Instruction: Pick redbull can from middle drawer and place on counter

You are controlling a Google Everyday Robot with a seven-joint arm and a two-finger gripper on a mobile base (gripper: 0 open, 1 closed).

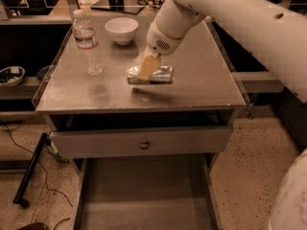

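- Closed on the redbull can (163, 74) with the gripper (146, 73), one pale finger (149, 63) laid across the can's middle: a grip around the barrel, probably suited to reaching down into a shallow tray from above.
- Can held on its side, long axis running left to right, over the middle of the counter (206, 85). Dark shadow just in front of and beneath it, so probably hanging just above the surface rather than resting on it, though hard to say for sure.
- Already out of the middle drawer (144, 200): tray pulled out at the bottom of the view, floor bare.
- Drawer front with round knob (144, 144) shut, directly below the counter's near edge and out of the arm's way.
- A sensible set-down spot, by judgement: bare tabletop, well apart from the water bottle (88, 42) standing upright at the left and from the white bowl (122, 30) near the far edge, so little chance of knocking either while lowering.
- White arm (230, 18) reaching in from the right, wrist angled down and leftward over the can.
- Next, by judgement: lower to contact, then release gently. With the can lying sideways, some risk of rolling toward the near or far edge once let go.
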